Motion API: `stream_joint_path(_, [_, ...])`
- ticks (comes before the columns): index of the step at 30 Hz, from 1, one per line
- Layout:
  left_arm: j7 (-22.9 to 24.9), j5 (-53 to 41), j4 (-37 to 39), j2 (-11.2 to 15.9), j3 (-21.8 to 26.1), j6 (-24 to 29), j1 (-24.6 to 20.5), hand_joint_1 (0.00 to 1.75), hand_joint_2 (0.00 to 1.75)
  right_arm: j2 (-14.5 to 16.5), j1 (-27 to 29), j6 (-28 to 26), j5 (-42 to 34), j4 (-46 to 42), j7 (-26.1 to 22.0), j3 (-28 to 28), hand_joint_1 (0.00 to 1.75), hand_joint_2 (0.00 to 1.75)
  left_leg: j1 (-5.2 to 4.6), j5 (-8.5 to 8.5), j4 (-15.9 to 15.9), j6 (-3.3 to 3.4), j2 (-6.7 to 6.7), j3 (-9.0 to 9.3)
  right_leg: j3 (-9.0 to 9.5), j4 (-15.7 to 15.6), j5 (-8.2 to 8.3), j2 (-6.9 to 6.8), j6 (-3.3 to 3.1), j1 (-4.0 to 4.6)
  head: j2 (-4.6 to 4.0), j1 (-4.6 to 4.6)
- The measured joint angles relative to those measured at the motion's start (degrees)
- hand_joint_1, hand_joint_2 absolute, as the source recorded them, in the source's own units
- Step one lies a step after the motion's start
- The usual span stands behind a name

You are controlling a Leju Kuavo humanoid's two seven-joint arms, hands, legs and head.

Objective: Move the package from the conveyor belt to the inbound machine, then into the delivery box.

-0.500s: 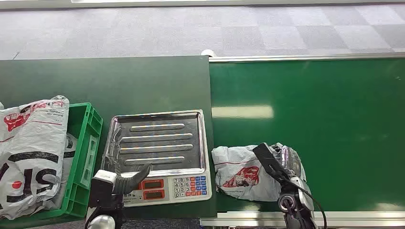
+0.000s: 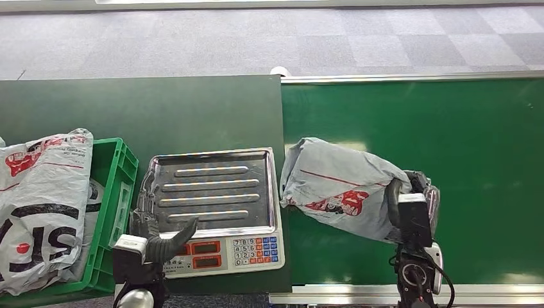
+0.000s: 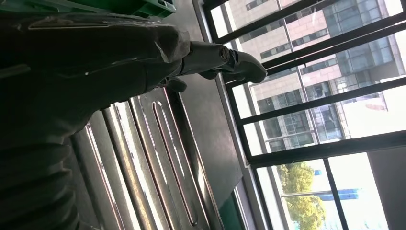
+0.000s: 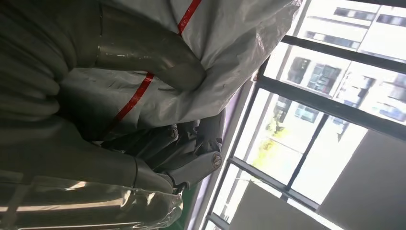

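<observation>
Gripped in the right hand [image 2: 410,208]: one grey package [image 2: 340,183], raised off the green conveyor belt [image 2: 449,128] at 3 o'clock of the single scale [image 2: 215,205]. Thumb and fingers [image 4: 191,158] clamped around the plastic, plain in the right wrist view. Left hand [image 2: 163,244] at 6 o'clock of the tray, unclenched, holding nothing. Two more bags [image 2: 38,205] in one green crate [image 2: 112,212] on the desk [image 2: 128,115].

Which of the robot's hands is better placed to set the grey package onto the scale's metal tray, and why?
The right hand: it already grips the grey package, lifted beside the scale's metal tray. The left hand holds nothing, low at the scale's keypad side.
</observation>
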Motion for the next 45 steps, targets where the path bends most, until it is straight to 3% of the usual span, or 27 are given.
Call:
stream_joint_path(6, [-5.6,4.5,-0.7,-0.7,1.3,3.9,0.3,0.0,1.75,1.7,5.7,3.9,-9.5,-11.6,-8.4,-3.8,1.75,1.75,0.0,-0.03,0.0,-0.02,0.01,-0.05,-0.01,0.0,-0.03,0.0,0.0,0.01,0.0,-0.01])
stream_joint_path(14, [-9.0,6.3,-3.4,-2.1,2.2,5.5,1.1,0.0,1.75,3.2,6.8,4.6,-5.1,-21.7,-9.8,-3.7,1.75,1.75,0.0,-0.02,0.0,-0.01,0.04,0.02,0.08,0.0,-0.02,0.01,-0.01,0.01,0.0,0.01])
stream_joint_path(19, [-11.1,6.6,-4.9,-2.2,2.0,11.2,0.8,0.0,1.75,2.6,2.0,3.5,5.1,-21.9,-8.3,0.5,1.75,1.75,0.0,0.0,0.0,-0.01,0.13,0.12,0.13,0.0,0.03,0.06,-0.03,0.01,0.0,-0.01])
stream_joint_path(25, [-11.1,7.0,-9.0,-1.3,0.1,19.0,-0.6,0.0,1.75,0.2,-9.3,1.3,19.8,-12.9,-3.5,8.4,1.75,1.75,0.01,0.05,0.0,0.01,0.08,0.22,0.2,0.0,0.04,0.0,-0.05,0.02,0.0,0.01])
stream_joint_path(36, [-11.1,8.8,-12.1,-0.3,-0.8,20.3,-1.5,0.0,1.75,-2.0,-17.3,-0.1,25.8,-1.2,-1.4,14.8,1.75,1.75,0.01,0.04,0.0,0.02,0.01,0.08,0.14,0.0,0.03,-0.04,-0.04,0.01,0.0,-0.01])
stream_joint_path(41, [-11.1,10.1,-12.3,-0.2,-1.6,19.6,-3.0,0.0,1.75,-2.3,-26.5,1.3,33.1,15.1,-0.5,21.2,1.75,1.75,0.02,0.11,0.0,0.03,0.08,0.15,0.18,0.0,0.07,0.02,-0.05,0.03,0.0,0.01])
stream_joint_path(45, [-11.1,10.3,-11.9,-0.3,-2.3,19.1,-4.2,0.0,1.75,-0.1,-31.8,3.6,35.9,27.8,-1.5,27.8,1.75,1.75,0.04,0.13,0.0,0.02,0.03,0.16,0.18,0.1,0.07,0.01,-0.05,0.04,0.0,0.0])
